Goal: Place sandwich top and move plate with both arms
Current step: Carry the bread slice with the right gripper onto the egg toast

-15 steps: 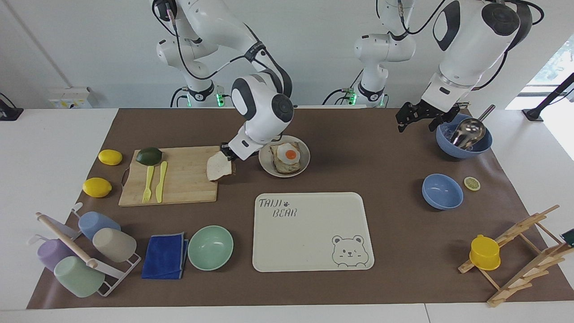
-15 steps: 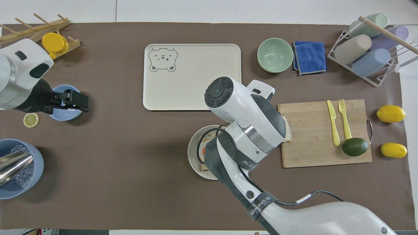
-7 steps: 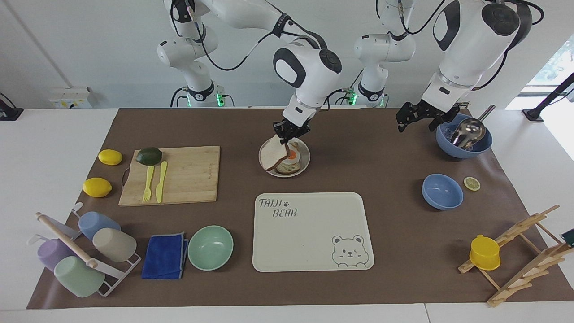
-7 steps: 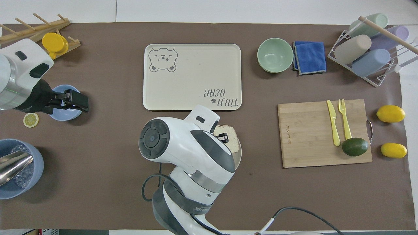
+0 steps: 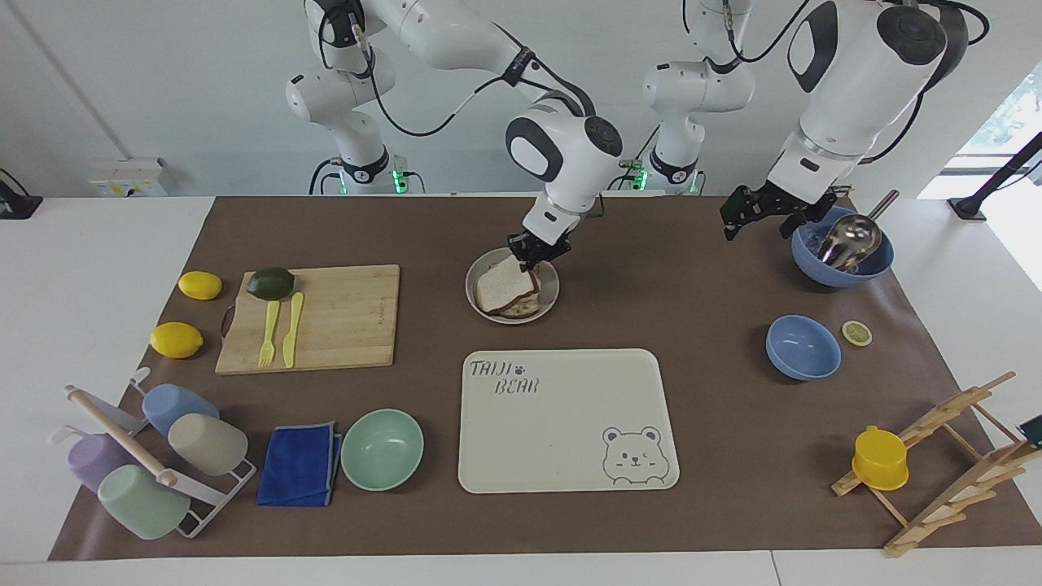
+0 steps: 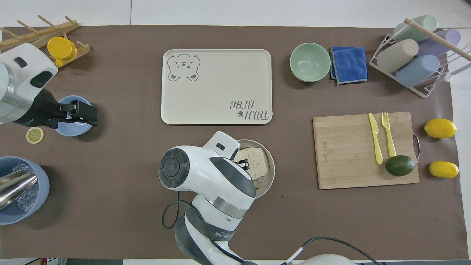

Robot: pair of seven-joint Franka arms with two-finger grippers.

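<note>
The sandwich top (image 5: 505,283), a pale bread slice with a brown crust, lies flat on the toasted slice on the round beige plate (image 5: 552,299); it covers the egg. My right gripper (image 5: 531,259) is at the slice's edge nearest the robots, shut on it. In the overhead view the slice (image 6: 255,162) and the plate's rim (image 6: 271,173) show beside the right gripper (image 6: 244,164). My left gripper (image 5: 737,221) waits open and empty in the air, beside the blue bowl with the ladle; from overhead the left gripper (image 6: 90,115) is over the small blue bowl's edge.
The cream bear tray (image 5: 570,419) lies just farther from the robots than the plate. A cutting board (image 5: 326,317) with fork, knife and avocado is toward the right arm's end. A blue bowl with a ladle (image 5: 842,244) and a small blue bowl (image 5: 802,347) are toward the left arm's end.
My right gripper carried the slice from the cutting board's edge to the plate and lowered it from hanging tilted to lying flat on the egg toast. The plate shifted slightly. The left arm barely moved.
</note>
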